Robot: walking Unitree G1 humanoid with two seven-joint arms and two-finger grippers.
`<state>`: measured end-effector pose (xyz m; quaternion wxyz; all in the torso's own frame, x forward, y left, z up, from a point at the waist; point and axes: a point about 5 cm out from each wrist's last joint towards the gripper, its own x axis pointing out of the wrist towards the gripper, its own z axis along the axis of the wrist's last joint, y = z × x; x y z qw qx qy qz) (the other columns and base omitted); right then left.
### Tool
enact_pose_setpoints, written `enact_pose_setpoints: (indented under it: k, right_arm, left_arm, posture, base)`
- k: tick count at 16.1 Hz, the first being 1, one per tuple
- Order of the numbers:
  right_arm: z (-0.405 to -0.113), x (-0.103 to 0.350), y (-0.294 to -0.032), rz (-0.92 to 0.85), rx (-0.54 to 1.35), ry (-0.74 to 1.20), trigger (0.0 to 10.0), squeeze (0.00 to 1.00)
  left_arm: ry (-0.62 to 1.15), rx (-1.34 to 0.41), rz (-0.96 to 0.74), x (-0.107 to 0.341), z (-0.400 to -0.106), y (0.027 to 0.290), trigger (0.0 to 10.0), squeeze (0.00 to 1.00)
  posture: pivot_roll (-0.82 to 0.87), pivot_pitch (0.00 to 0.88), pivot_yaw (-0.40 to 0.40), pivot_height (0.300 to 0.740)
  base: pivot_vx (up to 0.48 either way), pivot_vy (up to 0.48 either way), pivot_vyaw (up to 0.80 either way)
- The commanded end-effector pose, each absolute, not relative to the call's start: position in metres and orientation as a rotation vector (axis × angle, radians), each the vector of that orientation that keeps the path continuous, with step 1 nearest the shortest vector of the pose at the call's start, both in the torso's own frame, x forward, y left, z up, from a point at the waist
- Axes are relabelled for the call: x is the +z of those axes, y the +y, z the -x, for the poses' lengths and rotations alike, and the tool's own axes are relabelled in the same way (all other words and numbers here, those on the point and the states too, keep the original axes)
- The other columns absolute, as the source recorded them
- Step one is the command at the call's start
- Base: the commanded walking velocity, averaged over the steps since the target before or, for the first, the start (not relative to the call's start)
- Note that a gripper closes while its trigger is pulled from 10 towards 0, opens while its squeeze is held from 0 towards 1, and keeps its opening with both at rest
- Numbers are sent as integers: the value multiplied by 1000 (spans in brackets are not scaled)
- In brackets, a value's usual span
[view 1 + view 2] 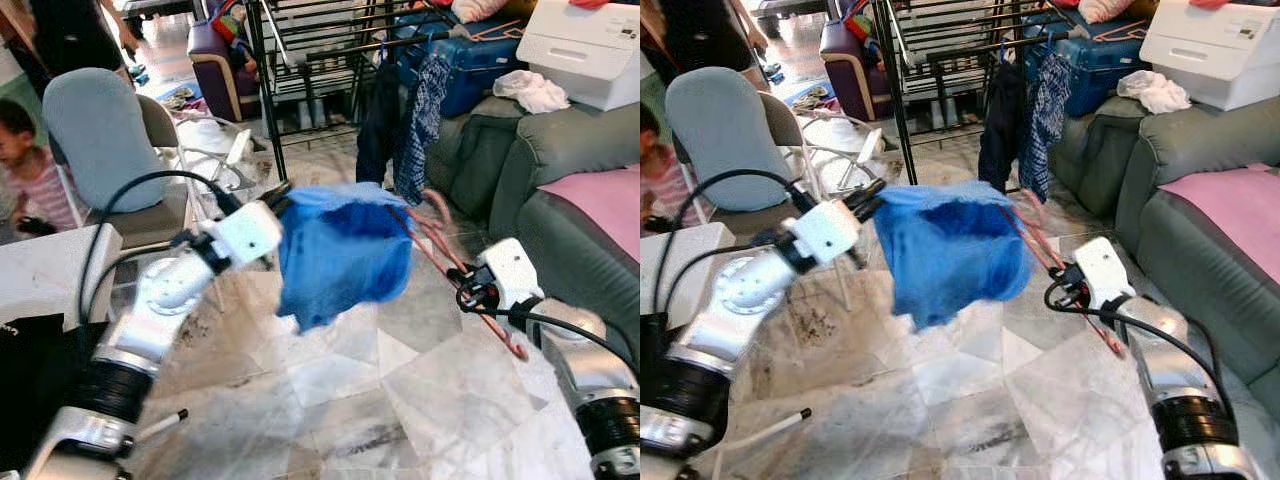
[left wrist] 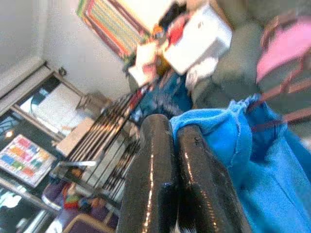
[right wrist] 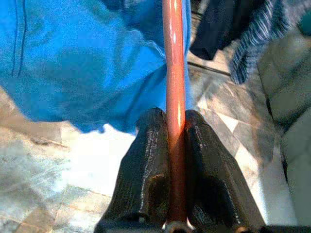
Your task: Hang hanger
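Note:
A blue garment (image 1: 340,255) hangs in mid-air between my two arms, above the marble floor. My left gripper (image 1: 281,196) is shut on its upper left edge; the left wrist view has the black fingers (image 2: 155,160) pressed together with blue cloth (image 2: 228,141) beside them. A reddish-pink hanger (image 1: 440,238) runs slanted from inside the garment down to the right. My right gripper (image 1: 468,292) is shut on the hanger's bar, which the right wrist view shows as a bar (image 3: 175,73) clamped between the fingers. The hanger's far end is hidden inside the cloth.
A black drying rack (image 1: 300,60) stands ahead with dark clothes (image 1: 415,120) hanging from it. A grey-green sofa (image 1: 560,170) is on the right, a white box (image 1: 585,50) above it. On the left are a grey chair (image 1: 105,140), a child (image 1: 25,175) and a white table (image 1: 50,270).

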<state>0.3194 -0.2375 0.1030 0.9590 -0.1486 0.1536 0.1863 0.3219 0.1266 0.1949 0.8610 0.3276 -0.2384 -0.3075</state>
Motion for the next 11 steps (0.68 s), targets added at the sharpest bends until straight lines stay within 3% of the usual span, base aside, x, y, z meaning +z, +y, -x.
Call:
enact_pose_setpoints:
  k: [1,4,8,11]
  right_arm:
    - [-328,116,-243,269,300,266,10000,0]
    - [-345,133,-227,144,231,174,10000,0]
    - [-361,146,-232,-50,75,145,10000,0]
    - [-369,165,-208,-125,154,60,10000,0]
  left_arm:
    - [-518,-649,-642,199,-317,124,10000,0]
    - [-441,-753,-516,160,-293,86,10000,0]
    - [-363,-727,-472,142,-287,85,10000,0]
    - [-331,-714,-477,135,-288,86,10000,0]
  posture:
    - [-128,0,94,740]
    - [-128,0,95,740]
    - [-118,0,86,740]
    - [-121,0,86,740]
  base:
    - [0,0,0]
    - [0,0,0]
    - [0,0,0]
    - [0,0,0]
